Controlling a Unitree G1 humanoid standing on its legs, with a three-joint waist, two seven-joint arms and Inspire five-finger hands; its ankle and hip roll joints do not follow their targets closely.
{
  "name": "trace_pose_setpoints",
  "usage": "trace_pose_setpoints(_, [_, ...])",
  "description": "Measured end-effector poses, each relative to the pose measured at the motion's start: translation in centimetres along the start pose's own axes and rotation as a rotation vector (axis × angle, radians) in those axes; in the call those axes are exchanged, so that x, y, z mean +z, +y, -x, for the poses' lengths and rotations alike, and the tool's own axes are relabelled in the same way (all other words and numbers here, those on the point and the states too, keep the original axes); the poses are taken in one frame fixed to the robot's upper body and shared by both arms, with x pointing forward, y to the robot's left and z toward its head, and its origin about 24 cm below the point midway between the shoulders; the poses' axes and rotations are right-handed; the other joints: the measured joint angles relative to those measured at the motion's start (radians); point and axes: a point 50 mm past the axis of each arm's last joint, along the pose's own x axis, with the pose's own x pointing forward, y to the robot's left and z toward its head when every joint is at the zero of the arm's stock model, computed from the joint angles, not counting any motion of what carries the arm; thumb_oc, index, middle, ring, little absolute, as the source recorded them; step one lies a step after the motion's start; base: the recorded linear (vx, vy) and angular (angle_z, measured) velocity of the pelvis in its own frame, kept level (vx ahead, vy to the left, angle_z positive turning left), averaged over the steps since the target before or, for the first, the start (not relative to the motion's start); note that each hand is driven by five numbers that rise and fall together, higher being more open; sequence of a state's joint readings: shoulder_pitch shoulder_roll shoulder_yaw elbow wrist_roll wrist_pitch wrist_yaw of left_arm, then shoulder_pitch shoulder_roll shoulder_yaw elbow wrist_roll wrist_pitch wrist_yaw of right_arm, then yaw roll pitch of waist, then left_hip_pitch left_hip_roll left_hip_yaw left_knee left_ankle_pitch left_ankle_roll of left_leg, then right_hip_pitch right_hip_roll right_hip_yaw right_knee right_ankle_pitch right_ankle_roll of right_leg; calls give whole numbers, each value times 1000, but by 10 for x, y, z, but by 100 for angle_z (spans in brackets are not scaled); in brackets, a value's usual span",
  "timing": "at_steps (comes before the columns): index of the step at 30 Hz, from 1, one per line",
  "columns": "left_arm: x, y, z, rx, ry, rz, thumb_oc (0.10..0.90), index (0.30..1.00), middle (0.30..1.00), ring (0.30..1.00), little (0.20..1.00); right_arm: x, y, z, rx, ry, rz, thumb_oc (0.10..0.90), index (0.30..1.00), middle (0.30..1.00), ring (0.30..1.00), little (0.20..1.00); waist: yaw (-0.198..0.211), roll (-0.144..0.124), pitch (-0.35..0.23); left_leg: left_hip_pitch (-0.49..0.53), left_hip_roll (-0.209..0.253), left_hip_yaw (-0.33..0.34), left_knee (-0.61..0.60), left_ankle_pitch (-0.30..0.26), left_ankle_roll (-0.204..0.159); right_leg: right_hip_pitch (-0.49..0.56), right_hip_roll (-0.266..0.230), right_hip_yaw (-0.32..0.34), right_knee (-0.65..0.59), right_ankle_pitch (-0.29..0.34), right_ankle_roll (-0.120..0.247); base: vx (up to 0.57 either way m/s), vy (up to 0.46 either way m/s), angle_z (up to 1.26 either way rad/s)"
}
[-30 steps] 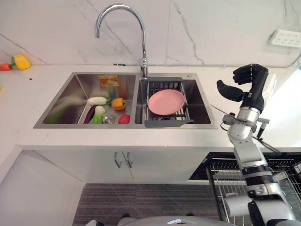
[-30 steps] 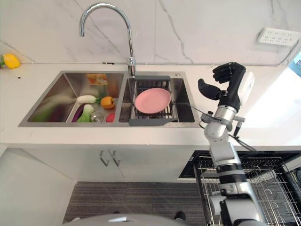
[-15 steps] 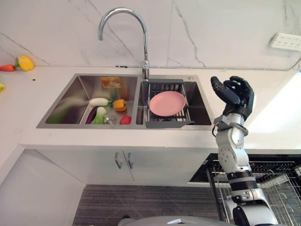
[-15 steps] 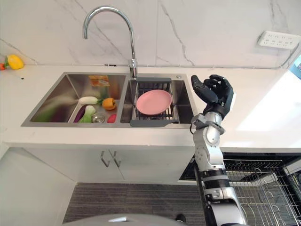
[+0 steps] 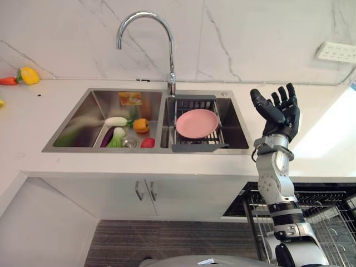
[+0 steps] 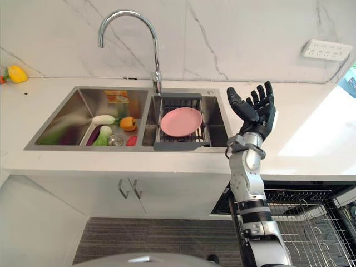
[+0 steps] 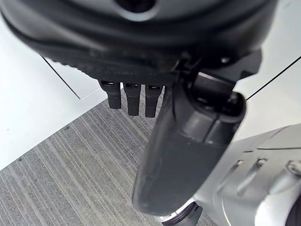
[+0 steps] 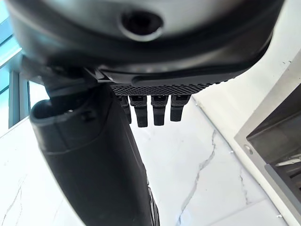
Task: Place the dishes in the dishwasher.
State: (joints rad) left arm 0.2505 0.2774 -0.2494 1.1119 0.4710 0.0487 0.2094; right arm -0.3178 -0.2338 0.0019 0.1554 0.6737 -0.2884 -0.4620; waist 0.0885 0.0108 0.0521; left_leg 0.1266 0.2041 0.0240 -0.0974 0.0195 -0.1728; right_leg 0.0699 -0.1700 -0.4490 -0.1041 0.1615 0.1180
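A pink plate (image 5: 196, 123) lies flat on a dark wire rack (image 5: 194, 146) set in the right basin of the steel sink (image 5: 241, 125). My right hand (image 5: 280, 113) is raised above the counter just right of the sink, open, its fingers straight and spread, holding nothing. It is well clear of the plate. The dishwasher's wire rack (image 5: 322, 206) stands pulled out below the counter at the lower right. My left hand (image 7: 141, 80) hangs low over a grey striped floor, fingers straight, empty.
The left basin holds vegetables, among them an orange pepper (image 5: 141, 124) and a white radish (image 5: 115, 119). A tall curved faucet (image 5: 167, 50) rises behind the sink. A yellow pepper (image 5: 28, 74) lies on the counter's far left. A wall socket (image 5: 337, 52) is at the upper right.
My right hand turned at the wrist, and its curled fingers have straightened and spread.
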Motion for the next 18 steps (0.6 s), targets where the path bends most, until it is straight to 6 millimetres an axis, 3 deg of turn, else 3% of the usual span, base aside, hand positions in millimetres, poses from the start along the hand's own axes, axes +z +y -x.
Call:
trace_pose_setpoints(2, [0, 0, 0, 0, 0, 0, 800, 900, 900, 900, 900, 0, 0, 0, -1, 1, -3, 800, 900, 900, 900, 900, 1, 0, 0, -1, 0, -1, 0, 0, 0, 0, 1, -1, 0, 0, 0, 0, 0, 0])
trace_pose_setpoints(3, [0, 0, 0, 0, 0, 1, 800, 900, 900, 900, 900, 0, 0, 0, -2, 3, -6, 755, 832, 832, 832, 832, 1, 1, 0, -1, 0, -1, 0, 0, 0, 0, 1, -1, 0, 0, 0, 0, 0, 0])
trace_pose_setpoints(4, [0, 0, 0, -1, 0, 3, 800, 900, 900, 900, 900, 0, 0, 0, -3, 3, -6, 590, 585, 585, 585, 585, 1, 1, 0, -1, 0, -2, 0, 0, 0, 0, 1, -2, 0, 0, 0, 0, 0, 0])
trace_pose_setpoints(6, [0, 0, 0, -1, 1, 6, 800, 900, 900, 900, 900, 0, -1, 0, -3, 2, -2, 488, 432, 432, 432, 432, 1, 1, -1, -1, 0, -2, 0, 0, 0, 0, 1, -2, 0, 0, 0, 0, 0, 0])
trace_pose_setpoints(7, [0, 0, 0, -1, 1, 6, 800, 900, 900, 900, 900, 0, -1, -1, -3, 1, 1, 400, 300, 300, 300, 300, 1, 1, -1, -1, 0, -2, 0, 0, 0, 0, 0, -2, 0, 0, 0, 0, 0, 0])
trace_pose_setpoints(15, [0, 0, 0, -1, 2, 9, 800, 900, 900, 900, 900, 0, -2, -1, -5, 0, 9, 400, 300, 300, 300, 300, 2, 4, -2, -2, 0, -4, 0, 0, 0, 0, 0, -4, 0, 0, 0, 0, 0, 0])
trace_pose_setpoints(18, [0, 0, 0, -2, 4, 9, 800, 900, 900, 900, 900, -4, -1, 1, -24, 38, -81, 400, 300, 300, 300, 300, 3, 5, -2, -2, 0, -4, 0, 0, 0, 1, 0, -4, 0, 0, 0, 0, 0, 0])
